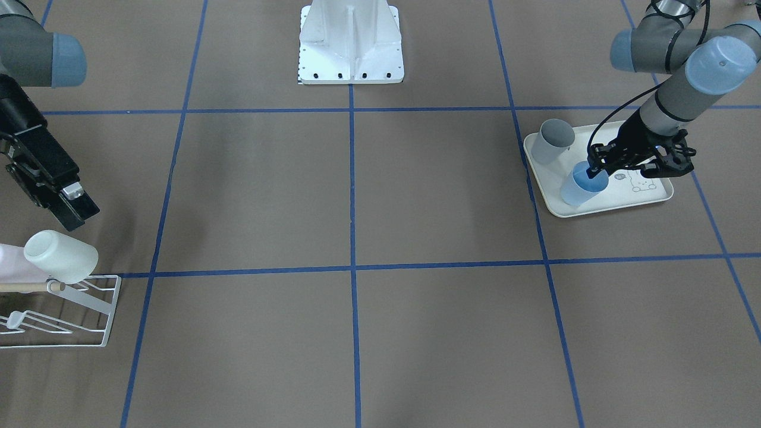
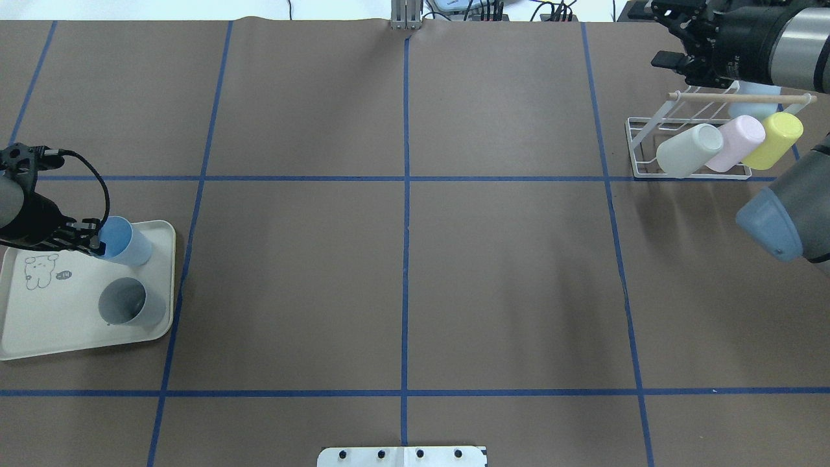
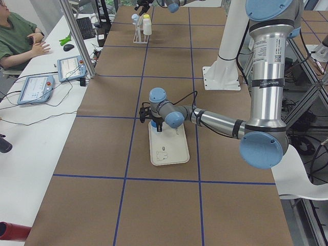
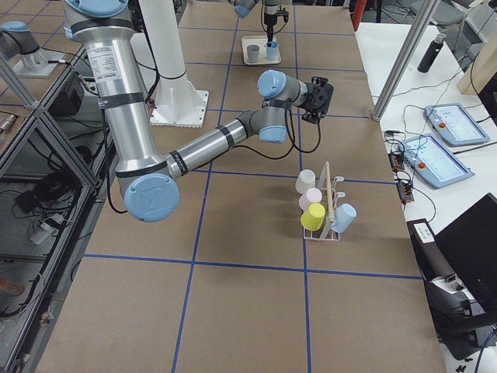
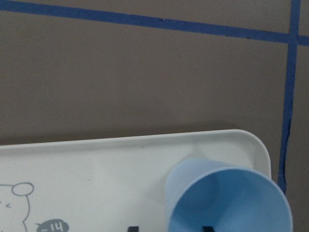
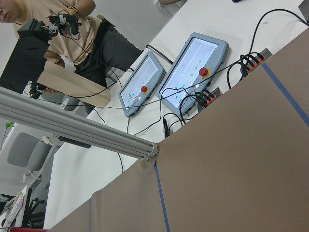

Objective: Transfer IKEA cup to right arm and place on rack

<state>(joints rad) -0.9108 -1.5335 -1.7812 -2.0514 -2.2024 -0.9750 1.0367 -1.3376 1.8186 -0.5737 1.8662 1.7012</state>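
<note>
A light blue IKEA cup (image 2: 126,241) stands upright at the far corner of a cream bear-print tray (image 2: 39,324), with a grey cup (image 2: 126,303) beside it. My left gripper (image 2: 98,241) is closing on the blue cup (image 5: 227,203), its fingers astride the rim, one inside and one outside. The white wire rack (image 2: 639,146) with its wooden dowel (image 2: 733,97) stands at the far right. It holds a white cup (image 2: 688,150), a pink cup (image 2: 739,143) and a yellow cup (image 2: 773,140). My right gripper (image 2: 652,32) hovers open and empty beyond the rack.
A pale blue cup (image 2: 752,107) sits behind the dowel on the rack. The robot's white base plate (image 1: 351,47) lies at the table's middle edge. Control tablets and cables sit on a side table (image 4: 446,132), where a person is seated.
</note>
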